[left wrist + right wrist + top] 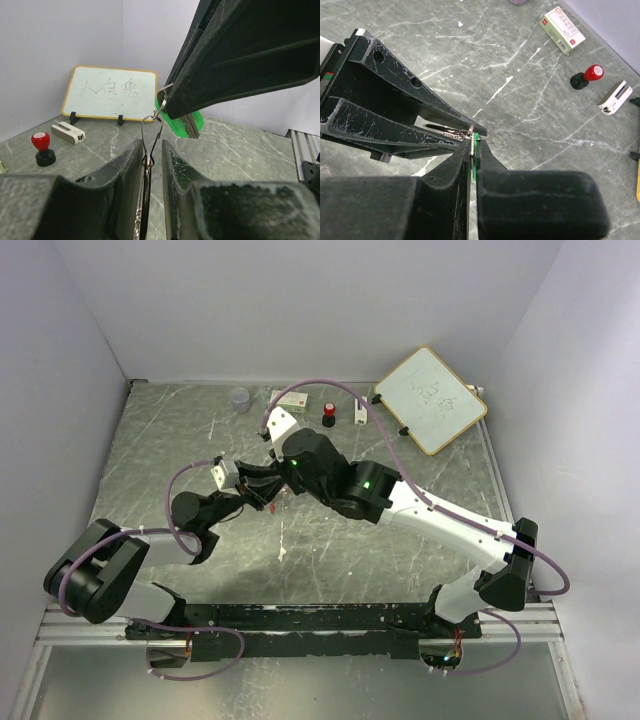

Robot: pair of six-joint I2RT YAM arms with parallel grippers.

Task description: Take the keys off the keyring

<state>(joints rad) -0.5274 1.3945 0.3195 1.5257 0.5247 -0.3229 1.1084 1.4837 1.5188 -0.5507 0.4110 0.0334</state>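
Keyring of thin silver wire held up by right gripper only
Left gripper part open around its wire, not yet clamping, right gripper pinches green plastic-headed key; hard pull may slip either grip

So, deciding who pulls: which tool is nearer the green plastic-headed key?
Right. The right tool pinches the green plastic-headed key; the left tool is part open around the thin silver wire keyring hanging from it.

one green key, one keyring, two end effectors.
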